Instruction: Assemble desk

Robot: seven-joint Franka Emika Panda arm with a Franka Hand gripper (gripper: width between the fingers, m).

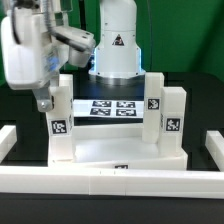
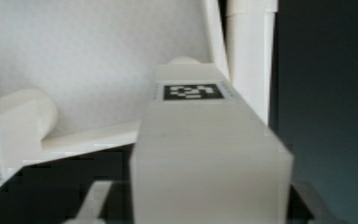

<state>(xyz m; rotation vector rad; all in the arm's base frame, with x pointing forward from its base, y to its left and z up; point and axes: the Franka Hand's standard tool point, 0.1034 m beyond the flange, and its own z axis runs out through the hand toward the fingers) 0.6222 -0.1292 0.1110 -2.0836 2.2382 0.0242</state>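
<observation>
White desk panel (image 1: 115, 150) sits low centre of the exterior view on the black worktop (image 1: 200, 120), four square tagged legs (image 1: 61, 125) standing up at its corners. Wrist view: one tagged leg (image 2: 202, 130) stands in the centre, part of a second at the left edge. Pincer (image 1: 42, 103) upper left, blurred; cannot tell its state.

The desk panel (image 1: 118, 150) was white, as were its legs (image 1: 174, 122), each marked with a black-and-white tag (image 1: 171, 125). The marker board (image 1: 113, 107) was white, printed with black square patterns. The rails (image 1: 110, 182) were white, and the table (image 1: 205, 115) was black. A green backdrop (image 1: 185, 35) was seen behind. The arm (image 1: 40, 45) was white and grey, with a black triangle sign on its white base (image 1: 117, 45). In the wrist view, a white leg (image 2: 208, 150) was shown with a black-and-white tag (image 2: 194, 91) on it.
</observation>
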